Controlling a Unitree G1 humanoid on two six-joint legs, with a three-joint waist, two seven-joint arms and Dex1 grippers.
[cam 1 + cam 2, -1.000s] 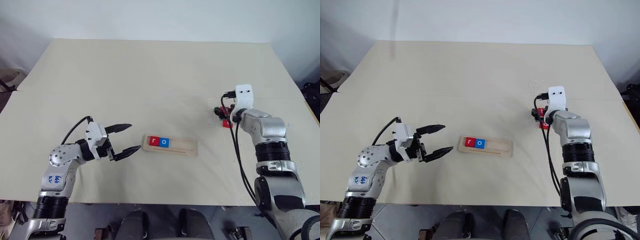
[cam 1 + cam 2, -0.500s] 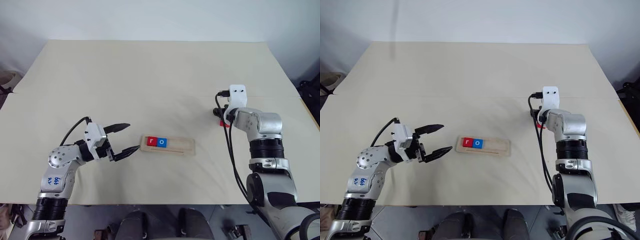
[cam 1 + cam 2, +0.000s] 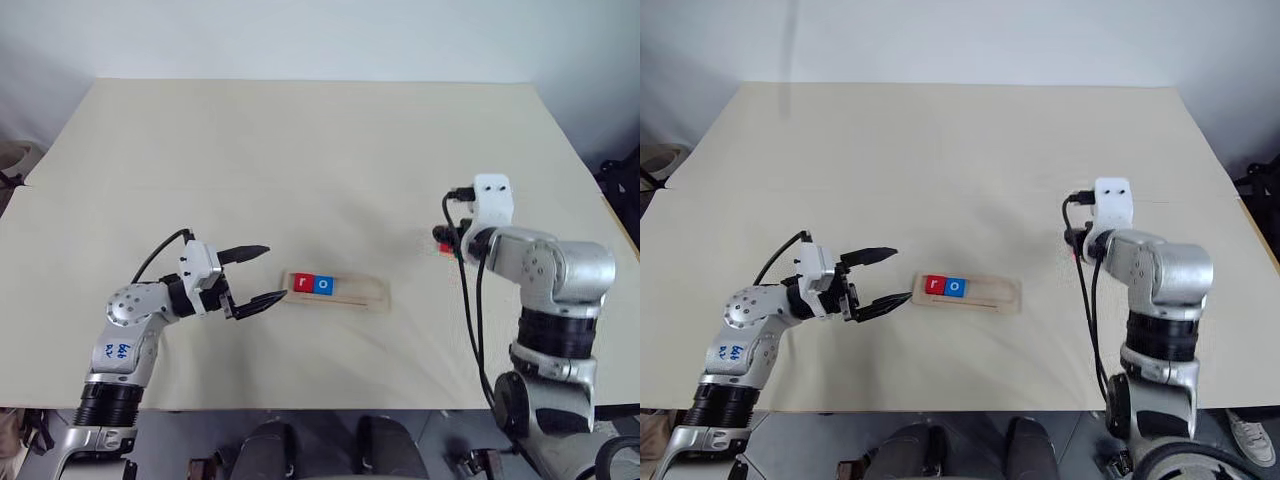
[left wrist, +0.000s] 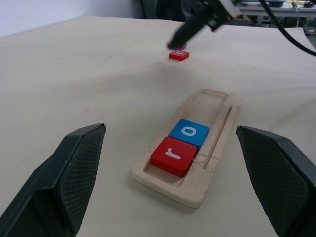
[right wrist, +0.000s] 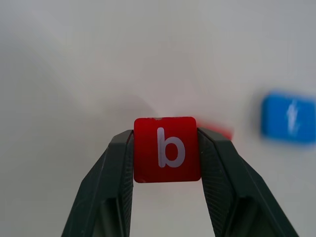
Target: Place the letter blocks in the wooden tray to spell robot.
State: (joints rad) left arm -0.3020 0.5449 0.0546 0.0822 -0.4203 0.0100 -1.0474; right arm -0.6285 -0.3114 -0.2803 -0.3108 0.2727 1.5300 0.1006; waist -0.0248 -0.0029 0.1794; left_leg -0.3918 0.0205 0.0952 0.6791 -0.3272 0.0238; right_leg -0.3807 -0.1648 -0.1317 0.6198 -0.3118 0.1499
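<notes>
Pale wood tray (image 3: 336,290): lay flat near the table's front middle, well in from every edge; red r block (image 3: 303,283) and blue o block (image 3: 323,285) touched side by side at its left end, the rest of the slot bare.
Red b block (image 5: 167,149): pinched on two sides by the right gripper (image 5: 167,163), lifted off the table.
Loose blocks: blue t block (image 5: 289,117) and another red block (image 4: 178,55) lay on the table near the right gripper, well apart from the tray.
Left gripper (image 3: 258,278): fingers spread wide, holding nothing, just beside the tray's left end.
Table (image 3: 300,160): broad bare surface behind the tray.
</notes>
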